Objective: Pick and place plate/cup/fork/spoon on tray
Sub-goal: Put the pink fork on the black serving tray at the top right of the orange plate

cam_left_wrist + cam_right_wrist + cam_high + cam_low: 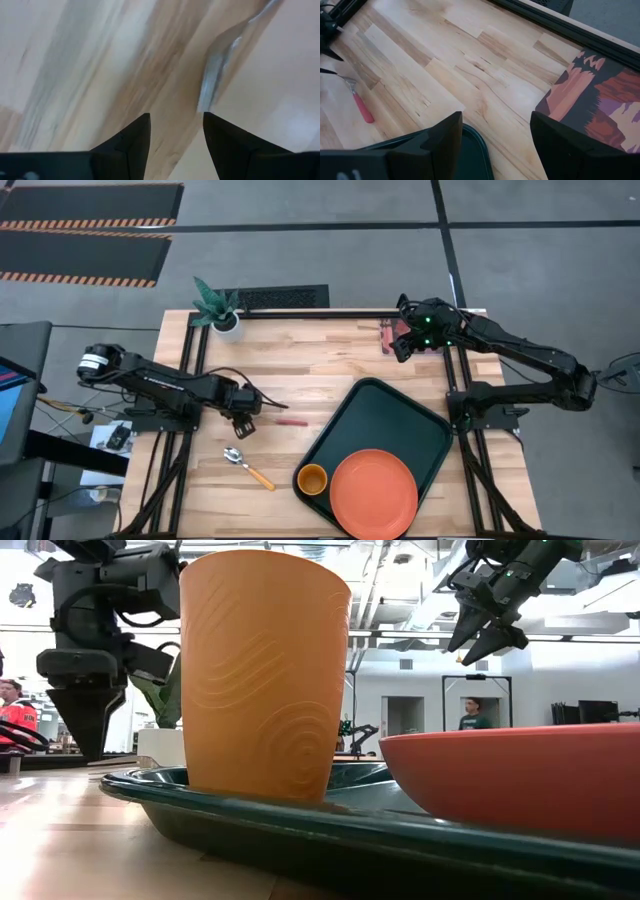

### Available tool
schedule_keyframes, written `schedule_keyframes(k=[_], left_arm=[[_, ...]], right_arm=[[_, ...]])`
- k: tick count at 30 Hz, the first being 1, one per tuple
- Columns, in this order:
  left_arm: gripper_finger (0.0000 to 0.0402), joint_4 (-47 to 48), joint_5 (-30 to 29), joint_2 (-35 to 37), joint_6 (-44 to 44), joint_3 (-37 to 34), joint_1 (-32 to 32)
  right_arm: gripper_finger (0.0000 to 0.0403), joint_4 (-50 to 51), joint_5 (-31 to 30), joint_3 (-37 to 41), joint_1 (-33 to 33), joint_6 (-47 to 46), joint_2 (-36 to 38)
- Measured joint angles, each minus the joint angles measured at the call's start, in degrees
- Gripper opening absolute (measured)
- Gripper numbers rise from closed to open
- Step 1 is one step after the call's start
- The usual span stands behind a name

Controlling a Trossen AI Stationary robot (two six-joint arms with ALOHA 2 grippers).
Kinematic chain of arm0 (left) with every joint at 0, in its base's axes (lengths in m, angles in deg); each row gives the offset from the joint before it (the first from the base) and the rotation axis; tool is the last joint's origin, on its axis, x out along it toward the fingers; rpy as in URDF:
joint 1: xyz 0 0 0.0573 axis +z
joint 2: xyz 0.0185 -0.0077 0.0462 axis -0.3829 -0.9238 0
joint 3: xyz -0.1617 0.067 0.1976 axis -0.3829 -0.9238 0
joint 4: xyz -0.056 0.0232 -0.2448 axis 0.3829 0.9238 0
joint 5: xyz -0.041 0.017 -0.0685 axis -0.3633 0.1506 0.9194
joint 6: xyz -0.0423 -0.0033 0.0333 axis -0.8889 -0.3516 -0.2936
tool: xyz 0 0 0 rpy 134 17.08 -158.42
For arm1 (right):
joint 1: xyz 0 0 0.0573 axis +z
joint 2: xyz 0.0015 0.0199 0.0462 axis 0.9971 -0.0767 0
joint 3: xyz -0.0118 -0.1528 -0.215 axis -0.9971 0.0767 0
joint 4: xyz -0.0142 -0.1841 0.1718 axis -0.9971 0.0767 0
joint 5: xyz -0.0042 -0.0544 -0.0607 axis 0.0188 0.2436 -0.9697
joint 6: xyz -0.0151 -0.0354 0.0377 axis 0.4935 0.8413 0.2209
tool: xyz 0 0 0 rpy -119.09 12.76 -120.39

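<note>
The orange plate [373, 493] and the orange-yellow cup [312, 479] stand on the dark green tray [385, 415]; both are close up in the low view, the cup [265, 670] and the plate [520, 780]. The pink-handled fork [285, 418] lies flat on the table left of the tray. The yellow-handled spoon [250, 468] lies flat nearer the front edge. My left gripper [243, 426] is open and points down just left of the fork's tines [215, 75], touching nothing. My right gripper [403, 347] is open and empty, raised at the far right.
A reddish-brown picture card [600, 100] lies at the far right under my right gripper. A white pot with a green plant [222, 310] stands at the far left corner. Bare wood [300, 350] lies between the two arms. People show in the room behind [472, 715].
</note>
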Motion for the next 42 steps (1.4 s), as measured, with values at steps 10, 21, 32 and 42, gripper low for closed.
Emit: schedule_keyframes(k=[10, 21, 32, 42], left_arm=[[0.0169, -1.6, -1.6, 4.4, -5.6, 0.3, -1.4], [0.0169, -4.6, -2.7, -1.2, -5.9, -1.7, -5.0], [0.012, -6.3, -4.8, -3.0, -5.2, -1.7, -5.0], [0.0003, -10.9, -3.9, -3.0, -4.8, -1.7, -4.9]], right_arm=[[0.026, 0.2, 0.0, 0.0, 0.0, 0.0, 0.0], [0.026, 0.2, 0.0, 0.0, 0.0, 0.0, 0.0], [0.026, 0.0, 0.0, 0.0, 0.0, 0.0, 0.0], [0.026, 0.0, 0.0, 0.0, 0.0, 0.0, 0.0]])
